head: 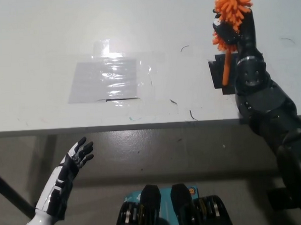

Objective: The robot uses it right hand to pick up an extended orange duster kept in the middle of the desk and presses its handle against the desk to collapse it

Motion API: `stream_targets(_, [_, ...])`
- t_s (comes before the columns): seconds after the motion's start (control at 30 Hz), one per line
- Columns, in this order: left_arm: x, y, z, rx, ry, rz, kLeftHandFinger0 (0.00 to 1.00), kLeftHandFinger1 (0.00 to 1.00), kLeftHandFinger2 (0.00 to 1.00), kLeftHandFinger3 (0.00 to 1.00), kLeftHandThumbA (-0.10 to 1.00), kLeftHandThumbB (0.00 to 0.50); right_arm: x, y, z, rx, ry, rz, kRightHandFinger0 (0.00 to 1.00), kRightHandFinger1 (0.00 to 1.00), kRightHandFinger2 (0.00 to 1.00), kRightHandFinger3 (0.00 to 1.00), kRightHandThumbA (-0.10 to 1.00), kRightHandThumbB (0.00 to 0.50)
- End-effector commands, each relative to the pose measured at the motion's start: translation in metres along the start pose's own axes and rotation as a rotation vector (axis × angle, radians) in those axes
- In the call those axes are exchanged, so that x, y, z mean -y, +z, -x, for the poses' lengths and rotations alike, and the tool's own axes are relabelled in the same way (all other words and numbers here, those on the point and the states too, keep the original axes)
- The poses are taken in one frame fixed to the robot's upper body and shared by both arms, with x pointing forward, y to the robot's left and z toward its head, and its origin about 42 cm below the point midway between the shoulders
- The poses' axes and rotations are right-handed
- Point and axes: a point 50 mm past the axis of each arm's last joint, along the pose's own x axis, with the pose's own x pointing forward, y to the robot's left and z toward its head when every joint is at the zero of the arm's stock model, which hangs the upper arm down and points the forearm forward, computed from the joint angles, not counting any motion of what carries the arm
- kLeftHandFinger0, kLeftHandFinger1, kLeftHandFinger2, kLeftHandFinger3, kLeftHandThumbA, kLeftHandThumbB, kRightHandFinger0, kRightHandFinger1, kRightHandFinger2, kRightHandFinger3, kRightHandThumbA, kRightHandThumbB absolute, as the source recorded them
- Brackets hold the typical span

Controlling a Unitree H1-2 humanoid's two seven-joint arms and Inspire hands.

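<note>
Desk: wide white desk point(45, 37) is carrying a clear taped plastic sheet point(104, 79).
Right hand: black right hand point(235, 31) is gripping the fluffy orange duster point(232, 7), handle pointing down onto a black patch point(219, 71).
Left hand: white left hand point(74, 159) is hanging below the desk edge, fingers spread, grasping nothing.

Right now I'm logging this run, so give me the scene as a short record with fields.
surface: white desk
right hand: black right hand, shut on the orange duster
orange duster: fluffy head up, orange handle pointing down toward a black patch on the desk
left hand: white left hand, open, resting below the desk edge
other: clear taped sheet on the desk
</note>
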Motion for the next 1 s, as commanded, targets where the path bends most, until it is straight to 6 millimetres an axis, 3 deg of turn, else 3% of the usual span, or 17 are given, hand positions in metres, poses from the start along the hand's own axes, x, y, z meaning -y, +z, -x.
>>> stream_targets(0.0, [-0.01,0.013,-0.001,0.058,0.0,-0.028,1.0,1.0,1.0,1.0,1.0,0.308,0.016,-0.078,0.031,-0.347,-0.053,0.045,0.0,0.01,0.07,0.12,-0.1,0.166])
stream_targets(0.03, [-0.011,0.014,-0.001,0.058,0.001,-0.03,1.0,1.0,1.0,1.0,1.0,0.309,0.016,-0.074,0.029,-0.345,-0.065,0.015,0.0,0.04,0.16,0.22,-0.1,0.165])
stream_targets(0.07, [-0.012,0.014,-0.002,0.056,0.002,-0.028,1.0,1.0,1.0,1.0,1.0,0.321,0.02,-0.053,0.017,-0.242,-0.092,0.062,0.0,0.07,0.36,0.4,-0.1,0.143])
stream_targets(0.1, [-0.013,0.015,-0.002,0.056,-0.001,-0.027,1.0,1.0,1.0,1.0,1.0,0.308,0.023,-0.037,0.008,-0.18,-0.115,0.054,0.0,0.16,0.52,0.49,-0.1,0.149])
stream_targets(0.13, [-0.013,0.015,-0.002,0.056,-0.001,-0.027,1.0,1.0,1.0,1.0,1.0,0.307,0.024,-0.035,0.007,-0.173,-0.118,0.054,0.0,0.25,0.64,0.59,-0.1,0.151])
stream_targets(0.2, [-0.013,0.015,-0.002,0.056,-0.001,-0.027,1.0,1.0,1.0,1.0,1.0,0.307,0.024,-0.035,0.007,-0.173,-0.119,0.054,0.0,0.31,0.66,0.64,-0.1,0.148])
stream_targets(0.23, [-0.012,0.014,-0.003,0.046,0.004,-0.023,1.0,1.0,1.0,1.0,1.0,0.307,0.04,0.052,-0.03,0.155,-0.146,0.075,0.0,0.27,0.59,0.57,-0.1,0.163])
stream_targets(0.27, [-0.012,0.013,-0.001,0.042,0.0,-0.021,1.0,1.0,1.0,1.0,1.0,0.306,0.046,0.078,-0.038,0.276,-0.14,0.093,0.0,0.24,0.56,0.56,-0.1,0.171])
stream_targets(0.33, [-0.011,0.013,-0.001,0.044,0.002,-0.019,1.0,1.0,1.0,1.0,1.0,0.317,0.05,0.096,-0.043,0.328,-0.156,0.111,0.0,0.24,0.56,0.56,-0.1,0.182])
stream_targets(0.43, [-0.012,0.012,-0.001,0.052,0.004,-0.033,1.0,1.0,1.0,1.0,1.0,0.304,0.059,0.142,-0.054,0.441,-0.129,0.166,0.0,0.22,0.6,0.68,-0.1,0.175])
stream_targets(0.6, [-0.012,0.013,-0.001,0.05,0.007,-0.029,1.0,1.0,1.0,1.0,1.0,0.308,0.061,0.15,-0.055,0.481,-0.119,0.207,0.0,0.22,0.61,0.68,-0.1,0.18])
stream_targets(0.63, [-0.013,0.014,-0.001,0.047,-0.001,-0.031,1.0,1.0,1.0,1.0,1.0,0.318,0.065,0.167,-0.057,0.561,-0.098,0.395,0.0,0.16,0.57,0.66,-0.1,0.167])
stream_targets(0.67, [-0.013,0.014,-0.002,0.052,-0.003,-0.032,1.0,1.0,1.0,1.0,1.0,0.312,0.065,0.171,-0.058,0.578,-0.09,0.462,0.0,0.16,0.57,0.64,-0.1,0.16])
stream_targets(0.83, [-0.014,0.015,-0.002,0.047,-0.003,-0.035,1.0,1.0,1.0,1.0,1.0,0.32,0.066,0.175,-0.06,0.601,-0.056,0.554,0.0,0.2,0.64,0.66,-0.1,0.137])
stream_targets(0.87, [-0.013,0.015,-0.002,0.046,0.0,-0.037,1.0,1.0,1.0,1.0,1.0,0.328,0.064,0.176,-0.063,0.571,0.011,0.694,0.01,0.27,0.68,0.7,-0.1,0.148])
stream_targets(0.9, [-0.013,0.015,-0.003,0.049,0.001,-0.039,1.0,1.0,1.0,1.0,1.0,0.324,0.061,0.17,-0.063,0.556,0.055,0.775,0.0,0.28,0.65,0.68,-0.1,0.179])
stream_targets(0.97, [-0.014,0.016,-0.003,0.054,0.004,-0.041,1.0,1.0,1.0,1.0,1.0,0.315,0.059,0.164,-0.065,0.505,0.1,0.847,0.0,0.32,0.67,0.68,-0.1,0.182])
